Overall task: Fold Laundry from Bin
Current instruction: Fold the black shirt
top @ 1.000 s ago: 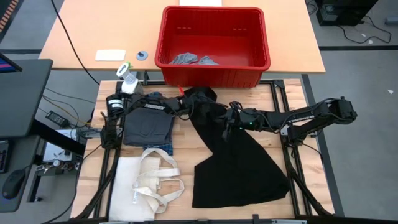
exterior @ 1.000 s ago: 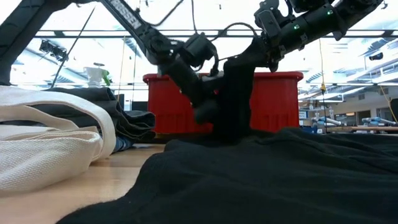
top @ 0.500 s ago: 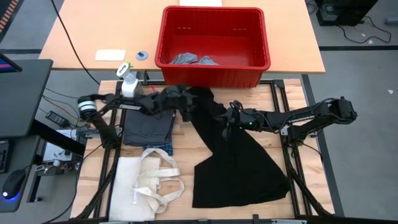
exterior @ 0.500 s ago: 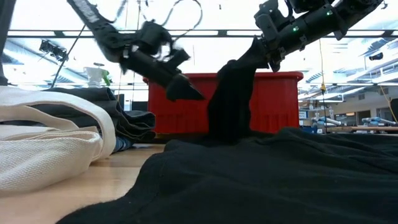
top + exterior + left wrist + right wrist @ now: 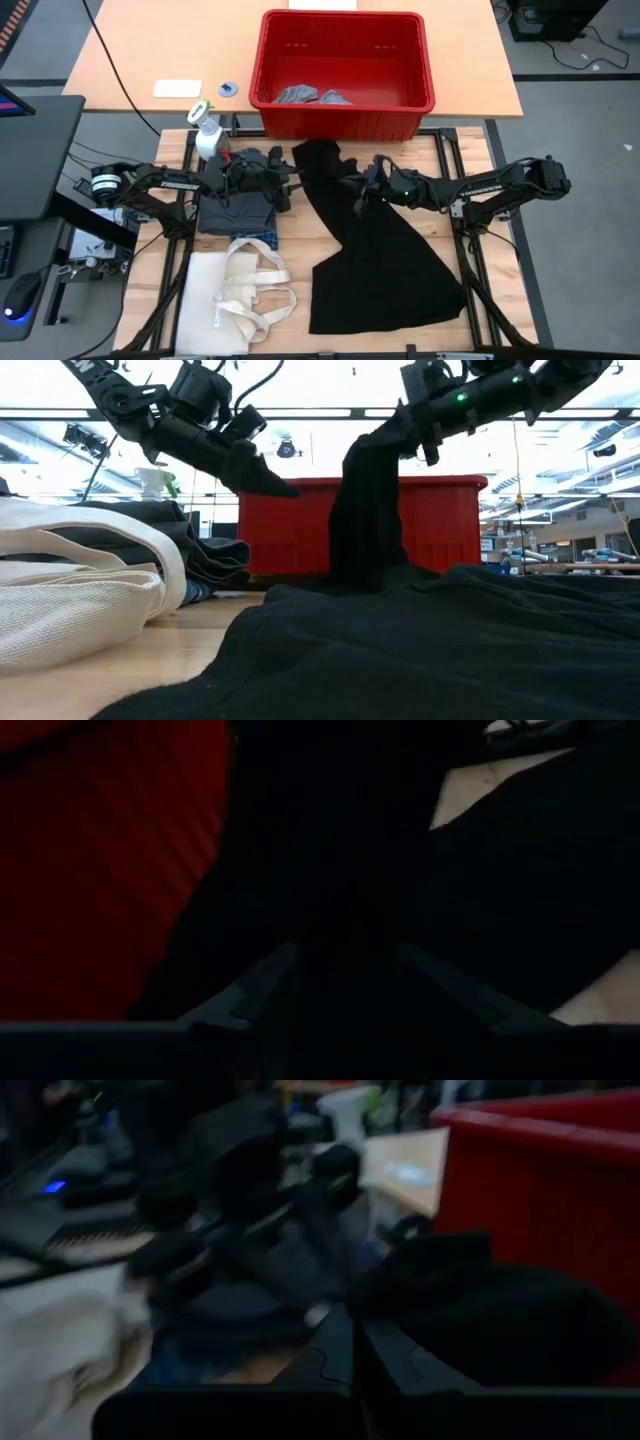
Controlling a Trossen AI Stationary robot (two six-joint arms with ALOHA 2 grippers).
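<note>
From above, the left claw point(image 5: 284, 186) is seen drawn back from the black garment point(image 5: 385, 265), now over the folded dark grey piece point(image 5: 234, 205) beside it; a second ago it was up against the raised cloth. The right claw point(image 5: 360, 190) stays clamped on the garment's upper fold, in front of the red bin point(image 5: 345, 112), where light grey pieces point(image 5: 310, 96) remain.

At surface level, the left claw point(image 5: 268, 482) hangs empty to one side of the lifted black column, its fingers apart; the right claw point(image 5: 412, 435) holds the column's top before the bin point(image 5: 440, 525).

The left wrist view shows dark cloth and the red bin ahead, nothing between its fingers point(image 5: 250, 990). The release suggests a regrasp elsewhere before the fold proceeds.
</note>
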